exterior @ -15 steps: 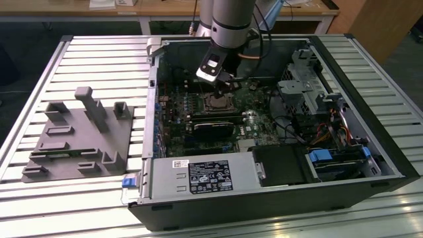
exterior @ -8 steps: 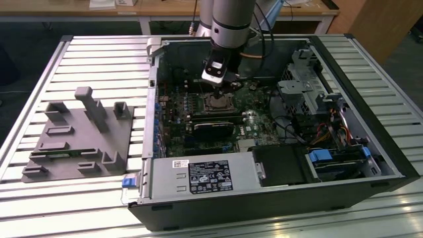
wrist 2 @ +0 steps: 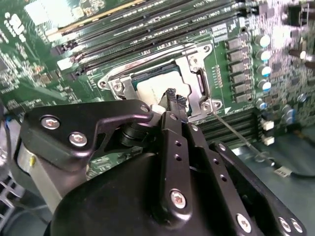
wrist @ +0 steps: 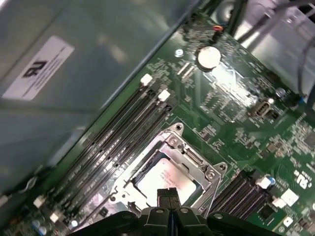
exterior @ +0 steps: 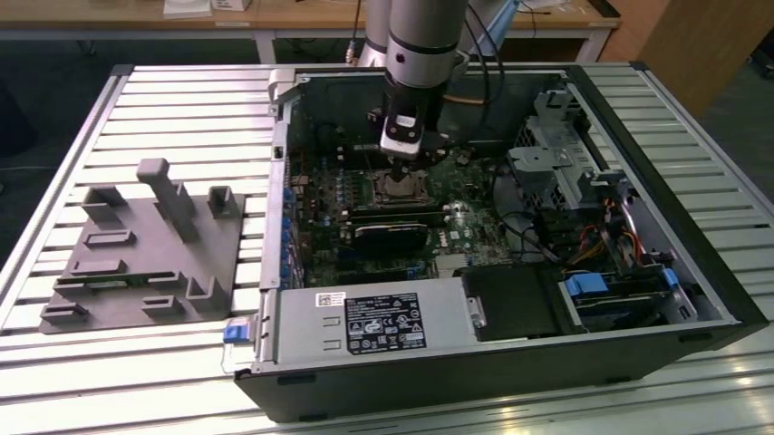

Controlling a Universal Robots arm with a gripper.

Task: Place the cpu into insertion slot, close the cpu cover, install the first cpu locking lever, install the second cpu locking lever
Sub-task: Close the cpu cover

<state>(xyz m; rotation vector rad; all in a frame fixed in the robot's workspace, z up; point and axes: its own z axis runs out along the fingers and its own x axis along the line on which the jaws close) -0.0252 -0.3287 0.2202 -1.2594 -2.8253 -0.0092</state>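
Hovering at 12 o'clock of the cpu (exterior: 397, 188) in the exterior view, the hand (exterior: 403, 169) is pinched shut, empty. The cpu seems light, thin, breakable; hold its edges.

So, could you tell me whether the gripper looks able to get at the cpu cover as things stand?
Probably yes: the gripper hangs just above the cpu cover, which lies flat around the cpu, and nothing stands between them in either wrist view.
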